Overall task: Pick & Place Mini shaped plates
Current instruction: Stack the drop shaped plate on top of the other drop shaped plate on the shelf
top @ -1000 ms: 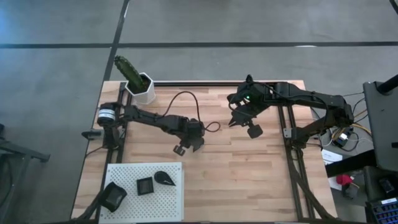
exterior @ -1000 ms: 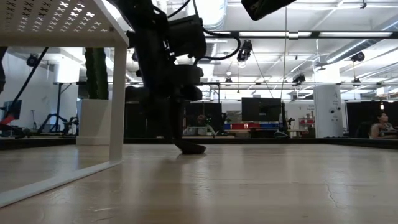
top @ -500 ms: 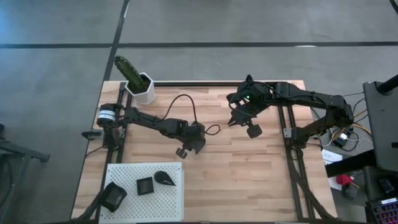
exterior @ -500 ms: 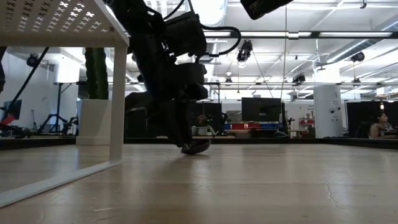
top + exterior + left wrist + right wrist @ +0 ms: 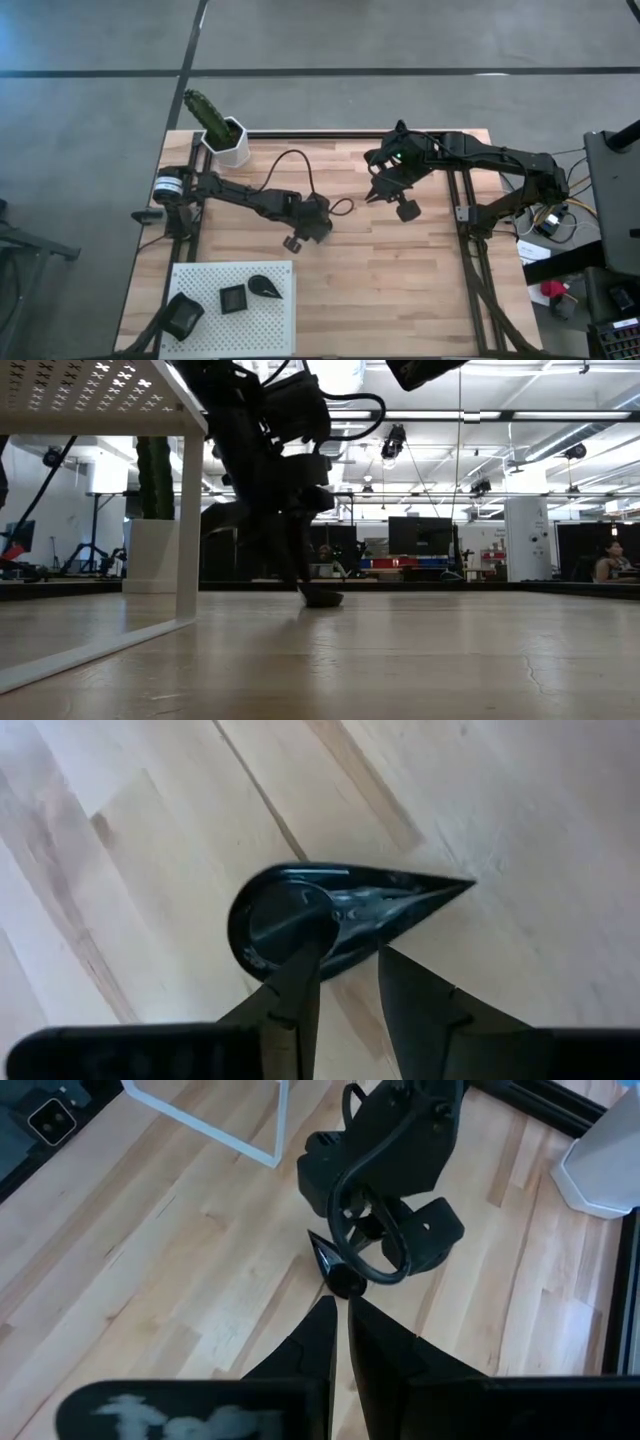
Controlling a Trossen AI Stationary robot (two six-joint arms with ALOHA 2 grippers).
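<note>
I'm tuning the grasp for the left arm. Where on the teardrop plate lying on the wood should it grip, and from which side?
Best from straight above, one finger inside the bowl and one outside, pinching the rim of the teardrop plate along its side. The dish is shallow and lies flat, so only the raised edge offers purchase. The left gripper is already there, straddling that rim.

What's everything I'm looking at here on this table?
Small dark teardrop-shaped plate: one, near black, on the wood mid-table, between the left hand's fingers.
Small dark plates on the board: three, a teardrop, a square, a larger one at the board's edge.
White perforated board: one, a raised stand at the table's near-left corner.
White hexagonal pot with green cactus: one, far-left corner.
Wooden table: one, light wood.
Left hand: dark, part open over the teardrop plate.
Right hand: dark, raised above mid-table, shut, empty.
</note>
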